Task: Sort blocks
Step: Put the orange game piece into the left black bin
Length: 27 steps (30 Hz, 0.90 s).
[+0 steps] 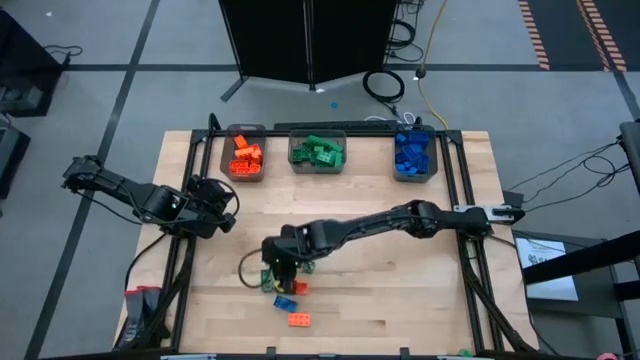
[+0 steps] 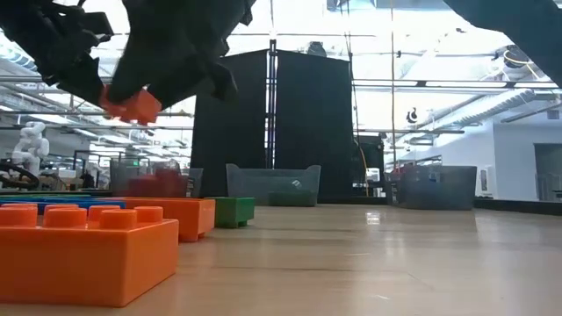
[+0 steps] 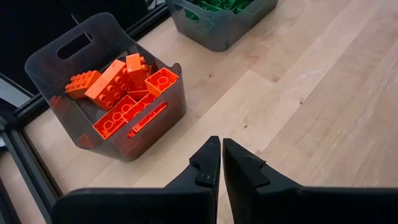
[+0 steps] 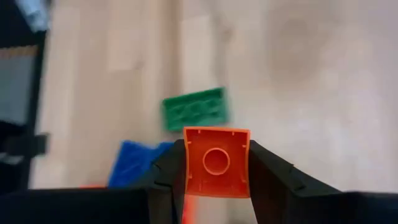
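The blocks still unsorted lie in a small cluster right under your right claw (image 1: 283, 272) on the near part of the worktop (image 1: 400, 290): two green ones, a blue one and an orange one just below it, and another orange one (image 1: 299, 319) a little nearer the worktop's front edge.

Going left to right: your left claw (image 3: 221, 163) waits with its fingers together and empty, beside the orange bin (image 3: 106, 102), which sits just ahead of it. Your right claw is clamped on an orange block (image 4: 217, 162), lifted clear of the wood and seemingly held square between the pads.

To do this step well, I'd carry the block high enough to clear the bin wall, stop over the orange bin (image 1: 245, 155) well ahead and to the left of the claw, and release only once centred. Mind the left arm, which lies close to that path. The green bin (image 1: 318, 152) and blue bin (image 1: 413, 155) stand farther right.

The worktop is pale wood planking in a dark frame. Beyond it you see a dark cabinet (image 2: 274, 123) and a bright, open lab.
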Each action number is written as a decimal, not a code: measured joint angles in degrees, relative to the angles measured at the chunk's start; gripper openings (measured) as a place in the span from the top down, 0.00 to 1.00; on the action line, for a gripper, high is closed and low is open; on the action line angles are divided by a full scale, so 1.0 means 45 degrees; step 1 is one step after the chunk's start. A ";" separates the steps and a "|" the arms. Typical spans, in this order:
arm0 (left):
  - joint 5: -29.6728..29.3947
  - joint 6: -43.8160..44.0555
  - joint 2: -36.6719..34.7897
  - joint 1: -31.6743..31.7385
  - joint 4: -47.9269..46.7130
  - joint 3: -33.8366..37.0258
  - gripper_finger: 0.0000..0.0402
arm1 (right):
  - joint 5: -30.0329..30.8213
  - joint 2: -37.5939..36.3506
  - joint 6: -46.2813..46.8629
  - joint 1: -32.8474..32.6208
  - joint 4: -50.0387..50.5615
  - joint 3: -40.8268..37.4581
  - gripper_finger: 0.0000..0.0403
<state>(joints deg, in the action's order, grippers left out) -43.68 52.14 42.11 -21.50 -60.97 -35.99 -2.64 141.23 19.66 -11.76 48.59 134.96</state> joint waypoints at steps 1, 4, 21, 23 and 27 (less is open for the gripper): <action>0.0000 0.0000 0.0000 -0.0004 0.0000 0.0000 0.94 | 0.0273 -0.0051 -0.0001 0.0131 0.0011 0.0000 0.71; 0.0000 0.0000 0.0000 -0.0003 -0.0004 0.0000 0.94 | 0.0952 -0.0233 -0.0289 0.0689 -0.0031 -0.0004 0.71; -0.0010 0.0010 0.0000 0.0000 0.0005 0.0000 0.94 | 0.1317 -0.0133 -0.0953 0.5121 -0.5431 0.0019 0.71; -0.0019 0.0015 0.0000 -0.0005 0.0000 0.0000 0.94 | 0.1328 -0.0058 -0.0903 0.5508 -0.6271 0.0014 0.71; -0.0259 0.0019 0.0020 -0.0004 0.0002 0.0000 0.94 | 0.1330 0.0285 -0.0518 0.6062 -0.8402 0.0015 0.71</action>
<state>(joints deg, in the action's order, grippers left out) -44.85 52.23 42.20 -21.51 -60.96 -35.99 3.34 142.51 17.33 15.52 10.78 135.02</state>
